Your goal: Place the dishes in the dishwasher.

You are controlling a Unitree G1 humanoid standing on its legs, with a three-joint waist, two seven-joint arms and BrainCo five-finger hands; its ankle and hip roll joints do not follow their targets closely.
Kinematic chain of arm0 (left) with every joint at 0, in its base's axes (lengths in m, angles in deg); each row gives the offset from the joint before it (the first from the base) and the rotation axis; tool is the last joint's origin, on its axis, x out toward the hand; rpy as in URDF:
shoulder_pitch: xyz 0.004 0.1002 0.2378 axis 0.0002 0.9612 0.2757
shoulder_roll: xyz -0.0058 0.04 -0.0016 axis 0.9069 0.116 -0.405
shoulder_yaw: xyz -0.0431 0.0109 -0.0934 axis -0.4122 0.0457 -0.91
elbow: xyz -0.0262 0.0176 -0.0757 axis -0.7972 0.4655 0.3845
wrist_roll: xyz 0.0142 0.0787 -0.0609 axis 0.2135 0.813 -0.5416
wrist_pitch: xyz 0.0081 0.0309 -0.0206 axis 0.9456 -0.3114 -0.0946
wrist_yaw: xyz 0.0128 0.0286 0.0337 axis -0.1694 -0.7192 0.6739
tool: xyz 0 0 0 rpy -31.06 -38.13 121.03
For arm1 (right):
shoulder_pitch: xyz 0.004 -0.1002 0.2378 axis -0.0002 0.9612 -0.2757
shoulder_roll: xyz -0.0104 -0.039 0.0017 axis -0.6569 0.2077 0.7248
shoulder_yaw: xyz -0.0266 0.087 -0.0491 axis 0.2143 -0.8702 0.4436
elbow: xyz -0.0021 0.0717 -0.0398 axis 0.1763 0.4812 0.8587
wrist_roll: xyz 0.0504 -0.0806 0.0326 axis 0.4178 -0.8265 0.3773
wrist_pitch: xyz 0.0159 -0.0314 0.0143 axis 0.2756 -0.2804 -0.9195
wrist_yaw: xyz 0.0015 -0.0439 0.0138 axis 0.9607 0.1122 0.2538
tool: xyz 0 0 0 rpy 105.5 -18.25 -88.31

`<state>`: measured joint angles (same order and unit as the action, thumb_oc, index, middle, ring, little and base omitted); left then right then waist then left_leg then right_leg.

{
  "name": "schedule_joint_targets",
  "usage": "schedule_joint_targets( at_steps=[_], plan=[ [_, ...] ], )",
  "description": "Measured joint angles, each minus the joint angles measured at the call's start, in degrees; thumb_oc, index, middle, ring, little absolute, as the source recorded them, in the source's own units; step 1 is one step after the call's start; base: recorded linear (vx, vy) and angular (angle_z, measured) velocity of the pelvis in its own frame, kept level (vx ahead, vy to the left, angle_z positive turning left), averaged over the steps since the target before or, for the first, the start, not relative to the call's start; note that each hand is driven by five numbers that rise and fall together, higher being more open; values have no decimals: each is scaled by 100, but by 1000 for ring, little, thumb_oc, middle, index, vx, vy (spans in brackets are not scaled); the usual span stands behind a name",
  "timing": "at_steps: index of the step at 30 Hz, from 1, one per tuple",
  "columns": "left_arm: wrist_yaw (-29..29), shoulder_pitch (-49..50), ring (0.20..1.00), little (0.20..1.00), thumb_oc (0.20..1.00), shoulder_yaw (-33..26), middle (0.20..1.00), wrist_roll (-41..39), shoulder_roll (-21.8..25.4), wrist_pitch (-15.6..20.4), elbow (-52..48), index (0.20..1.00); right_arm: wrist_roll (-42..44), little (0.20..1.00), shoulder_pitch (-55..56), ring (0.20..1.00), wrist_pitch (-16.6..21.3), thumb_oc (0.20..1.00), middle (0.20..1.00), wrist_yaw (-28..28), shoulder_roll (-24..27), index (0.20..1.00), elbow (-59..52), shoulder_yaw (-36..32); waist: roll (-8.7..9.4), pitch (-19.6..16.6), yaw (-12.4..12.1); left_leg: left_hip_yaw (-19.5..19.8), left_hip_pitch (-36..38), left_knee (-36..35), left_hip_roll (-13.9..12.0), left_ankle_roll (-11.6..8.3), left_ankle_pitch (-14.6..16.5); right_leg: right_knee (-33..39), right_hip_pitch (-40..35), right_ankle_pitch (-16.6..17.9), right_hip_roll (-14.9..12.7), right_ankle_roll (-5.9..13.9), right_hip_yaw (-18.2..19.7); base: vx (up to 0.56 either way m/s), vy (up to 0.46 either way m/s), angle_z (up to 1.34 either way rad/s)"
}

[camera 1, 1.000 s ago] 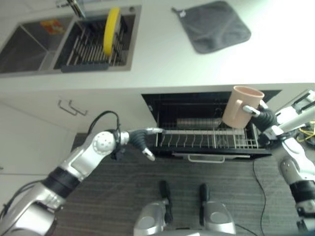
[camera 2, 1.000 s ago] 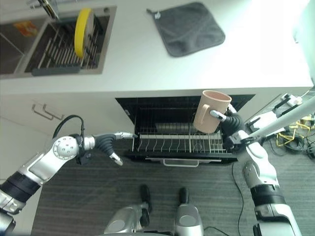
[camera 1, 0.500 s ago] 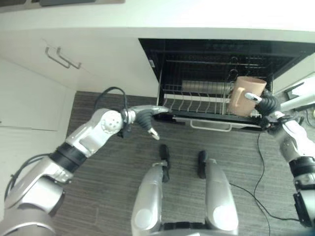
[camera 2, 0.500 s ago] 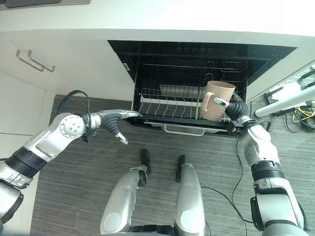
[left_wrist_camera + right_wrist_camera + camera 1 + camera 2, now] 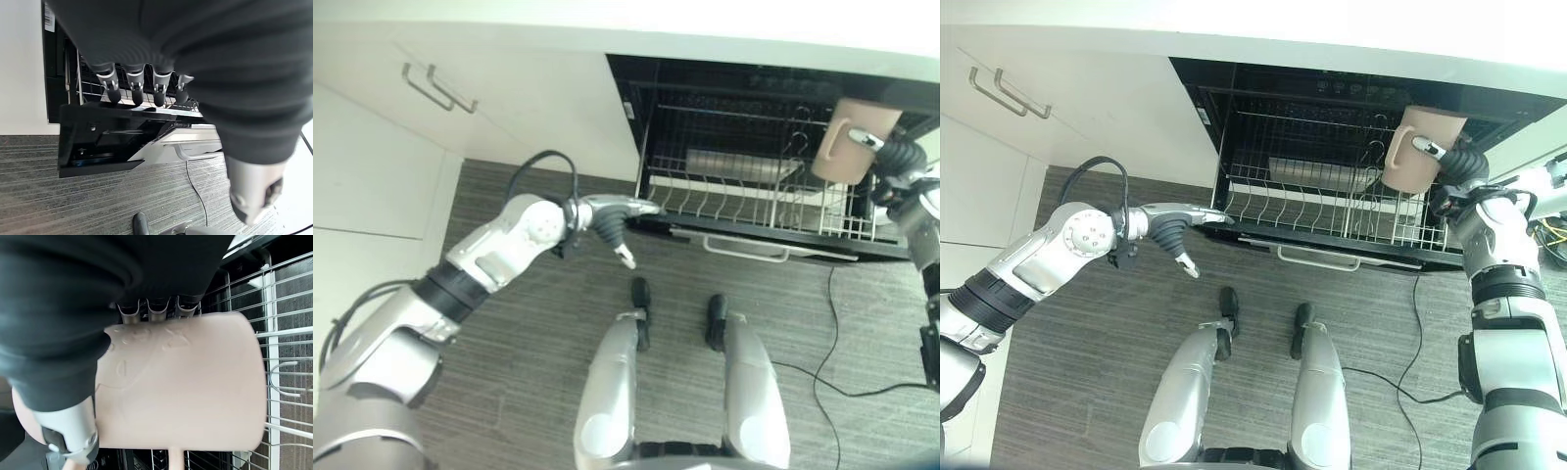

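A beige mug [image 5: 850,143] hangs tipped on its side over the right rear part of the open dishwasher's wire rack [image 5: 734,208]. My right hand [image 5: 1461,164] is shut on the mug [image 5: 181,382] on the side away from its handle, with the thumb [image 5: 68,433] on the near side and the fingers behind it. My left hand [image 5: 619,210] reaches to the rack's front left corner. Its fingers [image 5: 134,88] are slightly curved and hang over the black front edge [image 5: 112,132]; the hand is open and holds nothing.
The rack is pulled out, with a white handle [image 5: 779,251] along its front and a grey metal piece [image 5: 736,164] lying inside. White cabinet doors with a bar handle [image 5: 436,86] stand to the left. The counter edge [image 5: 1234,44] overhangs the dishwasher. Dark plank floor [image 5: 509,372] lies in front.
The camera has tilted down, so the whole picture shifted. My right hand has lowered the mug toward the rack. My left hand stays at the rack's left corner.
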<state>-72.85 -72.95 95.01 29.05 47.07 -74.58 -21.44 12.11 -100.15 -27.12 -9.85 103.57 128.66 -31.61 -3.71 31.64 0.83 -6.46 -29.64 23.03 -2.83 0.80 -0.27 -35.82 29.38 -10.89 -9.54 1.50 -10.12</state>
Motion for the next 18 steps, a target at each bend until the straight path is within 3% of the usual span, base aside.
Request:
schedule_joint_targets(
  at_steps=[18],
  plan=[
    [-111,-369,1000,1000,1000,344,1000,-312,122,5,-16,1000,-401,200,-738,200,-1020,200,200,423,2,200,707,509,-4,-2,-109,-9,-43,-2,17,48,26,88,-4,16,-4,31,-3,54,2,0]
  ],
)
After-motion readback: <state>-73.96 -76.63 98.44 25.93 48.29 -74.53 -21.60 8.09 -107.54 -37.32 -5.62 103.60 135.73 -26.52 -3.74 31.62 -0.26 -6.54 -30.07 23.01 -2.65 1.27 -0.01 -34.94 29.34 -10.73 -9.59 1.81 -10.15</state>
